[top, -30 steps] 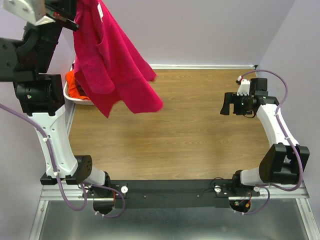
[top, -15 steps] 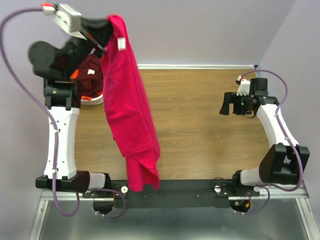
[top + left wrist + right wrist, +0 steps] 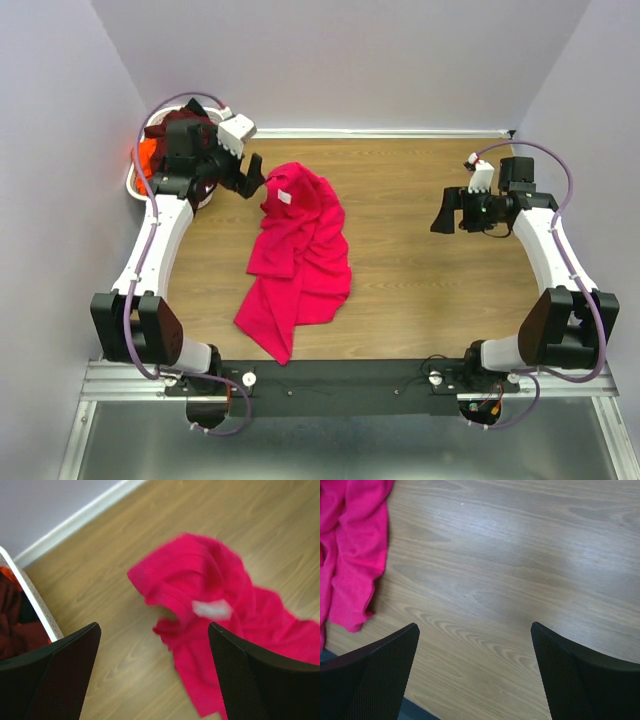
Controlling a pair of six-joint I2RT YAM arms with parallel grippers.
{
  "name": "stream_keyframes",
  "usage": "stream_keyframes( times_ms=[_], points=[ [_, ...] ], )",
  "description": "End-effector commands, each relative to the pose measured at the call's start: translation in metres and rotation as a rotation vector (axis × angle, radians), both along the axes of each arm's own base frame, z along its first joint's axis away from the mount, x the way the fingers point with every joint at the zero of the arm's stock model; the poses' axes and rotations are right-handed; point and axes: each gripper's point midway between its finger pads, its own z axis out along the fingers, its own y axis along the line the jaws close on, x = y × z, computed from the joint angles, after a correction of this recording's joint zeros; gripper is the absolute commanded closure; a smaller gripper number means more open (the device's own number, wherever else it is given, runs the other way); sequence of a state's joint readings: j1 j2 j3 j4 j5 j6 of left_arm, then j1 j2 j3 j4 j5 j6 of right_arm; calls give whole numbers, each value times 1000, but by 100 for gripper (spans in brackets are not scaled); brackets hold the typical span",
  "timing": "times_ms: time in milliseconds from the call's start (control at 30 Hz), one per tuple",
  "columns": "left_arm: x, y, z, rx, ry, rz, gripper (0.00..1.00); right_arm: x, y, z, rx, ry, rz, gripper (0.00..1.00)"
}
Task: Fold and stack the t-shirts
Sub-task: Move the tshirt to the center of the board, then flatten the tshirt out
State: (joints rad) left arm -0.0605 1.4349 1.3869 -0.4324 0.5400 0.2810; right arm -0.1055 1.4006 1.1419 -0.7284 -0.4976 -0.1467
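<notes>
Underneath everything, a wooden table [image 3: 420, 300] running back to a lilac wall. Left of centre on that wood, lying loose and crumpled in a long diagonal heap, unfolded, a bright pinkish-red t-shirt [image 3: 300, 262], its upper end near the far left and its lower end close to the near edge. At the far left corner, a white basket [image 3: 131, 187], apart from the red cloth, holding a dark maroon t-shirt [image 3: 12, 630] and an orange t-shirt [image 3: 146, 158], both bunched up and partly hidden behind the arm. Just beside the pink shirt's upper end and to the right of the basket, the left gripper [image 3: 250, 180], jaws spread wide, gripping nothing, cloth lying free on the wood below. Well apart on the right side, above bare wood, the right gripper [image 3: 443, 215], likewise spread wide and holding nothing. Smallest of all, a white label [image 3: 285, 197] showing near the pink shirt's upper end.
</notes>
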Motion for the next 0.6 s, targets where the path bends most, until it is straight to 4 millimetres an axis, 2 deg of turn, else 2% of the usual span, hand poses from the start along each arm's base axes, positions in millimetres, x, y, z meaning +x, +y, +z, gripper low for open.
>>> stream_keyframes(
  times_ms=[0, 33, 67, 133, 167, 200, 233, 267, 333, 367, 433, 467, 567],
  points=[
    [-38, 4, -15, 199, -62, -163, 4, -11, 22, 12, 95, 11, 116, 0],
    [-46, 7, -34, 230, -25, -178, 4, -12, 25, 13, 110, 10, 134, 0],
    [-44, 10, -34, 257, -40, -177, 4, -13, 30, 13, 124, 17, 149, 0],
    [-57, 18, -76, 316, 44, -195, 5, -16, 49, 12, 142, 27, 212, 0],
    [-60, 19, -85, 333, 58, -208, 5, -17, 57, 10, 143, 35, 238, 0],
    [-63, 21, -94, 343, 72, -217, 5, -20, 77, 11, 139, 34, 305, 0],
    [-66, 21, -100, 354, 78, -230, 5, -19, 87, 4, 122, 52, 331, 1],
    [-69, 21, -111, 355, 93, -232, 5, -24, 107, -1, 113, 73, 385, 1],
    [-69, 24, -121, 372, 100, -225, 5, -20, 126, -14, 83, 103, 429, 3],
    [-69, 25, -129, 381, 108, -223, 5, -25, 144, -18, 64, 114, 476, 4],
    [-70, 27, -138, 395, 122, -219, 7, -19, 160, -27, 15, 120, 498, 6],
    [-71, 28, -141, 400, 127, -220, 7, -19, 169, -41, 0, 157, 514, 7],
    [-80, 27, -159, 411, 155, -236, 8, -26, 203, -62, -33, 200, 576, 9]
  ],
)
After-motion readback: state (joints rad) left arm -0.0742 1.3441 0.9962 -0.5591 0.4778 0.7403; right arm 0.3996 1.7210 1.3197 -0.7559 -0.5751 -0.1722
